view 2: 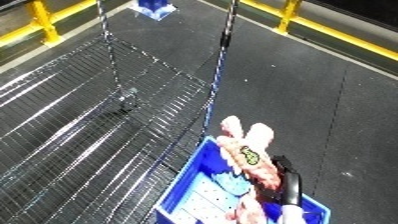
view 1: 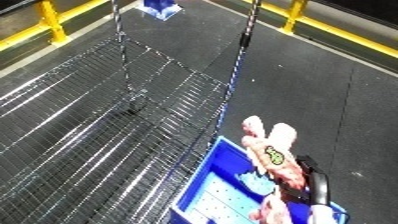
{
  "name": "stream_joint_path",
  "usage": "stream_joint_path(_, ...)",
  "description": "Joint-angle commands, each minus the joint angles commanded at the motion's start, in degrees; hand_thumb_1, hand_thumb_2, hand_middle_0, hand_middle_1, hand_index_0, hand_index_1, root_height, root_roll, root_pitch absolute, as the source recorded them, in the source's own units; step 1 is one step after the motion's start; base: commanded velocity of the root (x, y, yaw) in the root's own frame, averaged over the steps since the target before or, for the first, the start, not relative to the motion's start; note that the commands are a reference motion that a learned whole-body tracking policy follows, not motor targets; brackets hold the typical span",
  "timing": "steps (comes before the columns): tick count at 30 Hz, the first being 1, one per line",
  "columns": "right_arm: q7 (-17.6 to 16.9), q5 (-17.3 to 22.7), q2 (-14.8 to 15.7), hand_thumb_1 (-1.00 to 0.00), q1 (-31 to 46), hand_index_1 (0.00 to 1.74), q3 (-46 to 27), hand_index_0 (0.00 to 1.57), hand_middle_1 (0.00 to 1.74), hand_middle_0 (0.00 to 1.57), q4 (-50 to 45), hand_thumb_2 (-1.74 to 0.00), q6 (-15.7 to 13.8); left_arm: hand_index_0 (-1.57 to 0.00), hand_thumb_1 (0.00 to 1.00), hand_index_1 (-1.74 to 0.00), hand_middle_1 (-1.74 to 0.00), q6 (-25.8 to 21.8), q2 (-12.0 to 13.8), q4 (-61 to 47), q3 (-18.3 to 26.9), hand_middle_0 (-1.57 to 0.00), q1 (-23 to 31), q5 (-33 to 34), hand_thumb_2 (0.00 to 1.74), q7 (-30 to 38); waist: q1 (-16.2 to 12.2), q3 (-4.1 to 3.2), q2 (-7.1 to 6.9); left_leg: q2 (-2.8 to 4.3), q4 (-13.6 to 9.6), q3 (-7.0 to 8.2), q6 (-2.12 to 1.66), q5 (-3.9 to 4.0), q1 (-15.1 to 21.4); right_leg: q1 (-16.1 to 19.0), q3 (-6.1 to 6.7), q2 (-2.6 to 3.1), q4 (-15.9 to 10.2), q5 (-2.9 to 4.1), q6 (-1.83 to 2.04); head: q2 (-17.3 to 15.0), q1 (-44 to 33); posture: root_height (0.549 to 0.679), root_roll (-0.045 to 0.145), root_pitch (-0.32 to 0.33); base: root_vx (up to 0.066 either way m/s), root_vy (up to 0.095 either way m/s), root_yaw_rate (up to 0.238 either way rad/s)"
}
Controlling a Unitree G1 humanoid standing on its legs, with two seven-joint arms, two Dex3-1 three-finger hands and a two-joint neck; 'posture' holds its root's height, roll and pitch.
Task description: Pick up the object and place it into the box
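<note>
**Plush toy held over the blue bin, release not yet made**

Dark grey flooring (view 1: 311, 75) fills the right side of both views, edged by yellow guard rails (view 1: 53, 22) along the upper left and upper right. A wire mesh shelf (view 1: 89, 135) spreads across the left and centre of the frame, with thin upright poles (view 1: 247, 30) rising from its corners. Something small and blue (view 1: 160, 7) lies at the top edge, too far off to make out.

At the lower right sits the blue bin (view 2: 191, 192), its near wall pressed up against the shelf's edge. The right hand (view 2: 289, 187) comes in from the lower right corner, its black fingers (view 1: 318, 187) curled round the lower part of a pale pink plush toy (view 1: 266, 145) with a yellow patch on its body. The toy stands above the bin's right-hand rim, its upper end pointing toward the top of the frame and leaning out past the rim toward the floor. No items lie inside the bin yet. The left hand shows in neither view.

By my reading, the carry is nearly finished and the release is what remains. The risk lies in placement: much of the toy hangs over or outside the rim, so letting go from here could tip it onto the floor rather than into the bin. Being soft and light, it might also catch on the rim and slide off.
</note>
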Motion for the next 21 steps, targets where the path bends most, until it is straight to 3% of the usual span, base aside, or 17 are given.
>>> stream_joint_path(6, 0.1, 0.1, 0.3, 0.0, 0.1, 0.0, 0.2, 0.0, 0.0, 0.0, -0.1, 0.0, -0.1, -1.57, 1.0, -1.74, -1.74, 0.0, 0.1, -0.3, 0.2, -1.57, 0.4, 0.1, 1.74, -0.2, 0.3, -0.03, -0.09, -0.14, -0.4, -0.02, 0.03, 0.21, 0.2, 0.2, -0.1, -0.03, -0.3, -0.03, 0.12, -0.1, 0.3, 0.642, 0.091, -0.19, 0.001, 0.002, 0.012)
stream_joint_path(14, 0.0, 0.2, 0.6, 0.0, 0.2, 0.0, 0.3, 0.0, 0.0, 0.0, -0.1, 0.0, -0.1, -1.57, 1.0, -1.74, -1.74, 0.0, 0.1, -0.4, 0.3, -1.57, 0.7, 0.1, 1.74, -0.2, 0.6, -0.05, -0.17, -0.26, -0.8, -0.02, 0.07, 0.36, 0.4, 0.5, -0.18, -0.15, -0.6, 0.0, 0.2, -0.7, 0.9, 0.643, 0.091, -0.189, 0.001, -0.002, 0.011)
stream_joint_path(21, 0.6, 0.9, 0.8, 0.0, -0.1, 0.0, 1.1, 0.0, 0.0, 0.0, -1.3, 0.0, -0.3, -1.57, 1.0, -1.74, -1.74, -0.1, 0.1, -1.2, 0.6, -1.57, 1.0, -0.2, 1.74, -0.3, 1.3, 0.08, -0.23, -0.46, -1.0, -0.17, 0.13, 0.57, 0.4, 0.6, -0.32, -0.2, -0.7, -0.05, 0.21, -3.3, -1.1, 0.643, 0.092, -0.19, 0.005, 0.001, 0.009)
